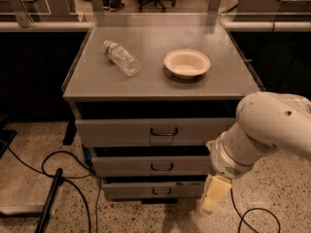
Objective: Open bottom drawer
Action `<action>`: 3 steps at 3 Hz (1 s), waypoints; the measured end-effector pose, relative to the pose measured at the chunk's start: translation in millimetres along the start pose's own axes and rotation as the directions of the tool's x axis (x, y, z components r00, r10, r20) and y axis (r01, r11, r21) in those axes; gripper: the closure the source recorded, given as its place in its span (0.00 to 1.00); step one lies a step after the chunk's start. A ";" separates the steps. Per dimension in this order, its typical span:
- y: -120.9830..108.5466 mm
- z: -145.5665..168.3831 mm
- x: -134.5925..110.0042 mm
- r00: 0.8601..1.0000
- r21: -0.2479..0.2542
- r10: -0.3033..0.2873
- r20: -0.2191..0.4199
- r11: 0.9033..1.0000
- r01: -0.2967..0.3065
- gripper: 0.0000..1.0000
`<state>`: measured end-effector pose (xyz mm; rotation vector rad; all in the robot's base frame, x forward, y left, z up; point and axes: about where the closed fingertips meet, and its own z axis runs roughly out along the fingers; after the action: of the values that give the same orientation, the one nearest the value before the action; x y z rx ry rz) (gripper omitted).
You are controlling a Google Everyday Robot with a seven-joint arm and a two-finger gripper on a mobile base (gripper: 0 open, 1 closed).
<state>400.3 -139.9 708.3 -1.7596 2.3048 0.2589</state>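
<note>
So the table here is really a grey metal cabinet with three drawers stacked down its front. The bottom drawer is the lowest one, right down by the speckled floor. It has the smallest front and a little dark loop handle in the middle. Only its front shows, tucked under the middle drawer, so it looks closed to me. The top drawer is the biggest, with a wider handle.

The white arm comes in from the right and bends down low. The claw, a pale yellowish piece, hangs off its end and points down just beside the right end of the bottom drawer front. It's well off to the right of the handle. The claw is spread, but I honestly can't tell from this angle whether it touches the drawer.

Up on the table a clear plastic bottle lies on its side at the left, and a cream bowl sits upright to the right of it, apart from it. Black cables loop on the floor at the left.
</note>
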 end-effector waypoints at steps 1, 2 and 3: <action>0.0 0.0 0.0 1.000 0.000 0.000 0.000 1.000 0.000 0.00; 12.4 41.5 8.2 1.000 -0.084 0.024 0.017 0.996 -0.023 0.00; 30.3 109.8 21.5 0.999 -0.150 0.028 0.043 0.989 -0.021 0.00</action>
<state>373.9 -121.4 597.0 -1.7745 2.3311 0.4820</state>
